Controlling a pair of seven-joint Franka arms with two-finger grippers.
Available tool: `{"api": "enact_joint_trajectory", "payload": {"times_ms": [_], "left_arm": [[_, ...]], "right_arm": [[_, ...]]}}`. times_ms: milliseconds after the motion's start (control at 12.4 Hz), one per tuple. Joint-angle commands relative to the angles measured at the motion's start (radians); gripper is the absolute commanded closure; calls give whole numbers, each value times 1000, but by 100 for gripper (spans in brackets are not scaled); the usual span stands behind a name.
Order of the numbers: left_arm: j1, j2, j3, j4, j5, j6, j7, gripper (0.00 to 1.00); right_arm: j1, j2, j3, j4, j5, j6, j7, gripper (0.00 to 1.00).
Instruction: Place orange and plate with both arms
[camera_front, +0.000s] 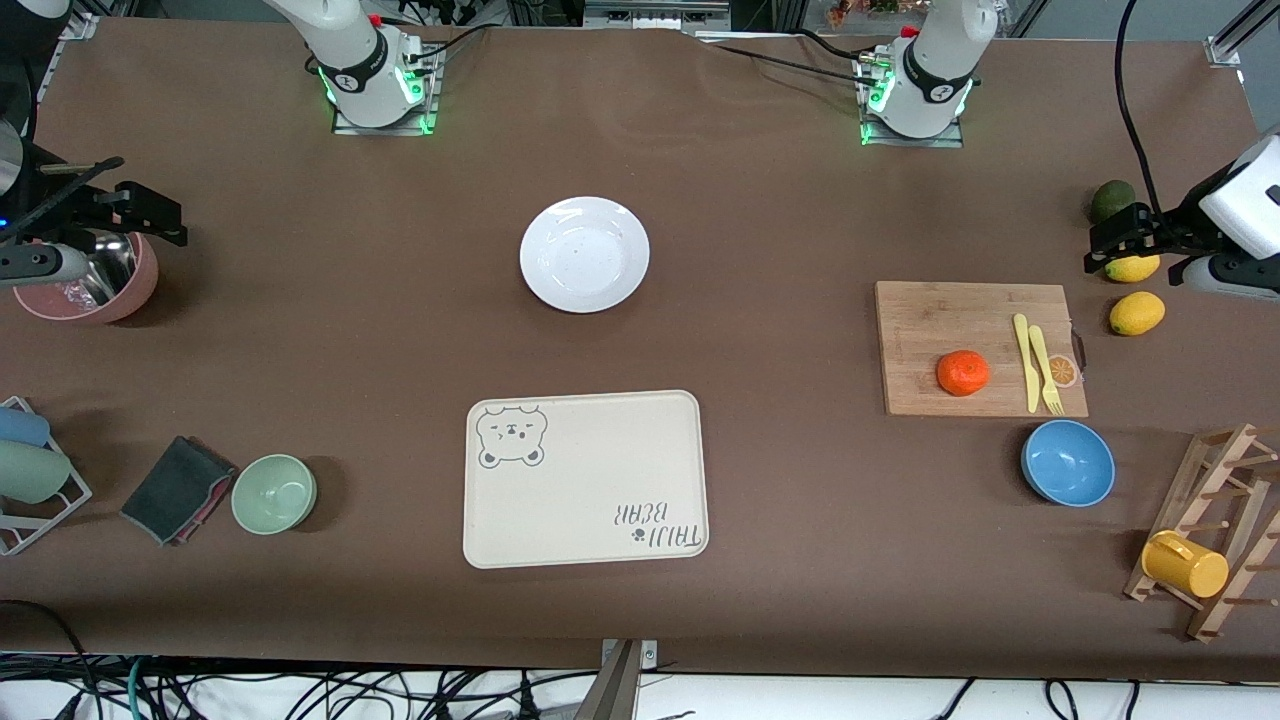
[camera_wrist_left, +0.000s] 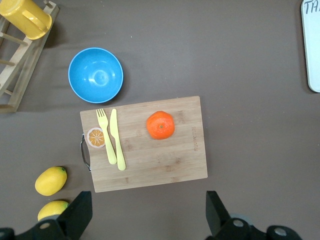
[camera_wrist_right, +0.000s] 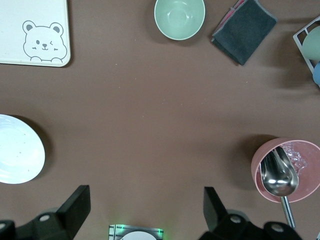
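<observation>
1. Bamboo cutting board (camera_front: 980, 347), toward the left arm's end of the table, carries the orange (camera_front: 963, 372), with a yellow knife and fork (camera_front: 1038, 363) lying beside it; a blue bowl (camera_front: 1068, 462) sits nearer the front camera.
2. White and shallow, the plate (camera_front: 584, 254) lies bare on the brown cloth mid-table, farther from the front camera than the bear tray (camera_front: 585, 478).
3. Left gripper (camera_wrist_left: 145, 212) hangs over the lemons (camera_front: 1135, 313), fingers spread wide and holding nothing.
4. Right gripper (camera_wrist_right: 145, 210) hangs over the pink pot (camera_front: 95, 280) at the right arm's end, likewise spread and empty.
5. Likely light and round, the orange could roll; a pinch across its widest girth looks safest.
6. Stiff, smooth and probably breakable, the plate offers only its thin rim, so a slip seems the main risk.
</observation>
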Motion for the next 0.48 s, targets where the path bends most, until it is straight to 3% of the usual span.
{"api": "enact_joint_trajectory", "payload": {"times_ms": [0,402], "left_arm": [[3,-10,-4,-6,-2,-4,18,0],[-6,-9,-4,-6,-2,-10,11,0]], "right_arm": [[0,2,1,16,7,-19,5,0],[0,2,1,14,7,-16,6,0]]}}
